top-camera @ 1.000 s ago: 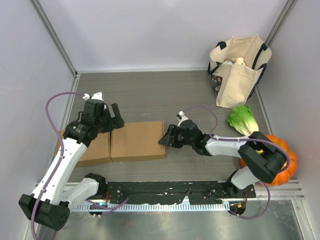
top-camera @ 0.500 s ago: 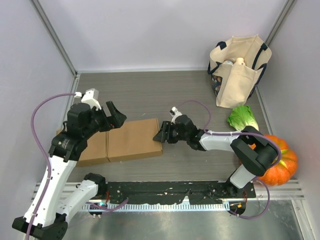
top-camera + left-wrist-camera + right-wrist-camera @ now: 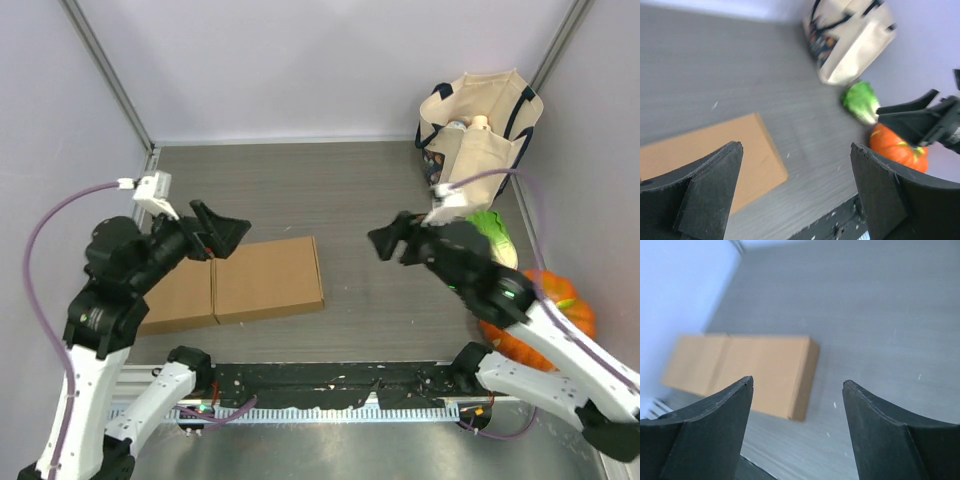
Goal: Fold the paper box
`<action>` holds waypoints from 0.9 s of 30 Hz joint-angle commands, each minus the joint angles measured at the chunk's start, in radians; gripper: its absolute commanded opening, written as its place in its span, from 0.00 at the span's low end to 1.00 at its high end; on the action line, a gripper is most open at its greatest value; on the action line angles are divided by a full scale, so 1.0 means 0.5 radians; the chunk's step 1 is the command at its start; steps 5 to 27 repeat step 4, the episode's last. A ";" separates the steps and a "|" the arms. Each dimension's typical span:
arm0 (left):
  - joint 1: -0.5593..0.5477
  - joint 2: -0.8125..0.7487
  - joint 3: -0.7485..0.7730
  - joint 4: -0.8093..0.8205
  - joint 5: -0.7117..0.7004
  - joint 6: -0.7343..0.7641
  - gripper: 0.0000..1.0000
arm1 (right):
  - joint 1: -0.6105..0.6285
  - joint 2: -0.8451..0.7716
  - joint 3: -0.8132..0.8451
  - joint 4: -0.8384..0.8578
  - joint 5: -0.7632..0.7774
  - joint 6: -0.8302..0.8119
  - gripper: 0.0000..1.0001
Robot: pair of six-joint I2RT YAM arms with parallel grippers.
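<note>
The left gripper (image 3: 228, 235) holds its two black wedge-shaped fingers (image 3: 707, 187) spread wide, with nothing between them. It hangs above the table at the left of the overhead view, over the upper left edge of the flat brown cardboard box (image 3: 262, 280) and apart from it. The right gripper (image 3: 388, 233) is open a little less wide and empty, its matte black fingers (image 3: 707, 427) aimed toward the left of the frame. It sits right of centre, well apart from the box's right end.

The box lies flat on the grey wood-grain tabletop (image 3: 330, 185) in the lower left of the overhead view. It is a long, smooth rectangle with a seam dividing it into two panels, tilted slightly so its right end sits higher in the frame. In the left wrist view one corner shows at lower left, partly behind the left-hand finger. In the right wrist view it stretches across the left and centre, its right end showing above the gap between the fingertips.

A cream canvas tote bag (image 3: 478, 140) with dark handles slumps in the upper right corner. Just below it lies a green leafy cabbage (image 3: 492, 232), and below that a ribbed orange pumpkin (image 3: 568, 293). The right arm crosses in front of both vegetables. A purple cable (image 3: 45, 235) loops out from the left wrist.
</note>
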 commanded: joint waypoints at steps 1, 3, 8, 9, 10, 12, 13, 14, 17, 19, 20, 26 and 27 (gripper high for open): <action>-0.007 -0.096 0.272 0.285 0.126 0.034 0.94 | 0.009 -0.529 0.387 -0.416 0.387 -0.289 0.82; -0.007 -0.066 0.462 0.276 0.132 0.074 0.94 | 0.006 -0.719 0.644 -0.431 0.512 -0.345 0.83; -0.007 -0.050 0.532 0.288 0.145 0.108 0.95 | 0.006 -0.739 0.770 -0.501 0.558 -0.436 0.83; -0.007 -0.050 0.532 0.288 0.145 0.108 0.95 | 0.006 -0.739 0.770 -0.501 0.558 -0.436 0.83; -0.007 -0.050 0.532 0.288 0.145 0.108 0.95 | 0.006 -0.739 0.770 -0.501 0.558 -0.436 0.83; -0.007 -0.050 0.532 0.288 0.145 0.108 0.95 | 0.006 -0.739 0.770 -0.501 0.558 -0.436 0.83; -0.007 -0.050 0.532 0.288 0.145 0.108 0.95 | 0.006 -0.739 0.770 -0.501 0.558 -0.436 0.83; -0.007 -0.050 0.532 0.288 0.145 0.108 0.95 | 0.006 -0.739 0.770 -0.501 0.558 -0.436 0.83; -0.007 -0.050 0.532 0.288 0.145 0.108 0.95 | 0.006 -0.739 0.770 -0.501 0.558 -0.436 0.83; -0.007 -0.050 0.532 0.288 0.145 0.108 0.95 | 0.006 -0.739 0.770 -0.501 0.558 -0.436 0.83; -0.007 -0.050 0.532 0.288 0.145 0.108 0.95 | 0.006 -0.739 0.770 -0.501 0.558 -0.436 0.83; -0.007 -0.050 0.532 0.288 0.145 0.108 0.95 | 0.006 -0.739 0.770 -0.501 0.558 -0.436 0.83; -0.007 -0.050 0.532 0.288 0.145 0.108 0.95 | 0.006 -0.739 0.770 -0.501 0.558 -0.436 0.83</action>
